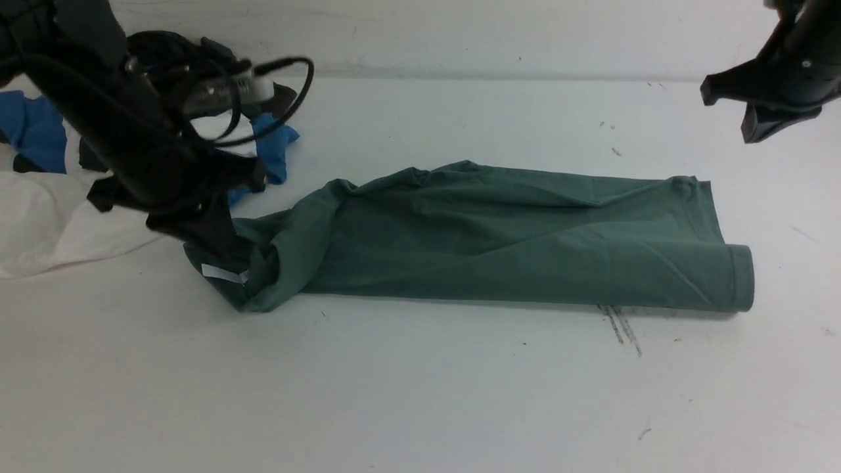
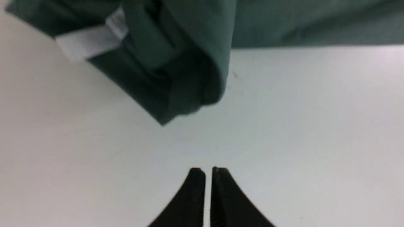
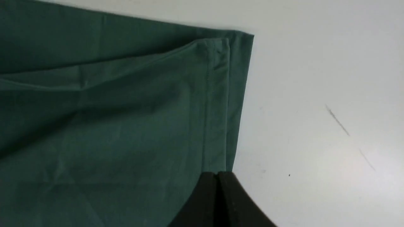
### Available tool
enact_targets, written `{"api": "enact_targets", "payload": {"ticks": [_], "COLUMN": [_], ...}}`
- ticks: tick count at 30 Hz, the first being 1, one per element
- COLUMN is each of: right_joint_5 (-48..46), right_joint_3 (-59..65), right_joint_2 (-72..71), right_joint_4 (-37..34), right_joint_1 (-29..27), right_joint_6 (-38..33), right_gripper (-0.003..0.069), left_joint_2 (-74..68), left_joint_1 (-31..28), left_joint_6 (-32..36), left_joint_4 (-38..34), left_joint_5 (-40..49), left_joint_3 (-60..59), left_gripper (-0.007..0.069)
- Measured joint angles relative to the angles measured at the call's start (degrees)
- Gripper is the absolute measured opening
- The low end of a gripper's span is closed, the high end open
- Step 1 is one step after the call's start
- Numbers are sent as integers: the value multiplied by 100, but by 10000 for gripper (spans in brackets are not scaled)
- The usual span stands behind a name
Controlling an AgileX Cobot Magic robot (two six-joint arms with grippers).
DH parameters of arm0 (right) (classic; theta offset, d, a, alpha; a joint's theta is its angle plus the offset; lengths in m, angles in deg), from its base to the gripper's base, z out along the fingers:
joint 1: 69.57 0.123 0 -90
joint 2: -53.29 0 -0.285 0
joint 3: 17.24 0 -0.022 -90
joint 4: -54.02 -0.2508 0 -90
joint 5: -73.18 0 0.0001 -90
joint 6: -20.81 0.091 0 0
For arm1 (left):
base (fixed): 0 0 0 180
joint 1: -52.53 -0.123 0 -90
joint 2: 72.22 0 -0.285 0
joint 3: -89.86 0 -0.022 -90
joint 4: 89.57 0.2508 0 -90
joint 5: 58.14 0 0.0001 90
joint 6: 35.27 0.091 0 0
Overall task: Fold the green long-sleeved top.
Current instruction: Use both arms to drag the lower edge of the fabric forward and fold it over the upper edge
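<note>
The green long-sleeved top (image 1: 499,236) lies folded into a long band across the table, neck end to the left and hem end to the right. Its white neck tag (image 1: 222,274) shows at the bunched left end. My left gripper (image 2: 208,170) hangs well above the table beside that end, clear of the cloth (image 2: 189,47) and tag (image 2: 88,44), jaws almost together with nothing between them. My right gripper (image 3: 217,172) is shut and empty, raised above the hem corner (image 3: 221,94); its arm (image 1: 788,72) sits high at the upper right.
A blue garment (image 1: 33,131), a white cloth (image 1: 52,223) and a dark garment (image 1: 171,46) are piled at the far left behind my left arm. Dark scuff marks (image 1: 621,325) lie on the table near the hem end.
</note>
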Motion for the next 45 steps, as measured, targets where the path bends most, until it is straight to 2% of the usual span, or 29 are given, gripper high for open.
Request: {"api": "enact_targets", "payload": {"ticks": [6,7,10,14,16,19,22,23,24,26,29,37,45], "right_joint_5": [12,12,23,28,28,28,28,28,28,28,28,74,109], "right_joint_3": [72,72,72,72,72,72,72,72,72,72,74,851,1747], "right_joint_2": [267,267,412,495,501,501,501,501,501,495,480,82,-74], "right_joint_4": [-203,-203,-225,-225,-225,-236,-256,-294,-329,-365,-388,-609,-606], "right_joint_1": [0,0,0,0,0,0,0,0,0,0,0,0,0], "right_joint_6": [6,6,6,6,6,6,6,6,1,-6,-45,-50,-6], "right_gripper": [-14,-14,-14,-14,-14,-14,-14,-14,-14,-14,-14,-14,-14], "left_joint_2": [-139,-156,-391,-612,-725,-904,-1044,-1139,-1169,-1175,-1106,-1152,-1970], "left_joint_1": [159,184,414,534,550,550,550,550,543,508,306,-427,-600], "left_joint_6": [-60,-60,-40,110,145,146,146,146,146,146,146,45,57], "left_joint_4": [-12,-12,-31,-67,-79,-67,-61,-56,-49,-54,-54,31,663], "left_joint_5": [-644,-705,-1220,-1451,-1504,-1584,-1693,-1722,-1723,-1616,-1245,-786,-796], "left_joint_3": [-278,-278,-278,-282,-282,-282,-282,-282,-277,-214,196,1592,1863], "left_gripper": [253,270,402,451,451,408,299,169,90,34,1,-1,0]}}
